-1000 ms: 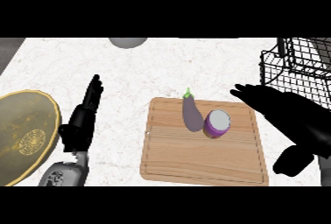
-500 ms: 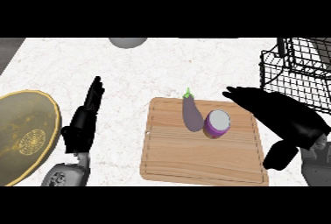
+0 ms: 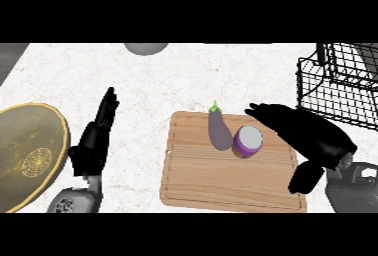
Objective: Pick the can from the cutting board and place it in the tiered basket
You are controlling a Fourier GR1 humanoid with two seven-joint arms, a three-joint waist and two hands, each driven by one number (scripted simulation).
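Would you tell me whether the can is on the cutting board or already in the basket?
On the board: the can rests on the cutting board beside the eggplant, outside the tiered basket.

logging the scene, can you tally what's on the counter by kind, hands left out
Can: 1, purple
Eggplant: 1
Cutting board: 1
Plate: 1, gold
Tiered basket: 1, black wire
Grey round thing at the top edge: 1, cut off, kind unclear
Total: 6
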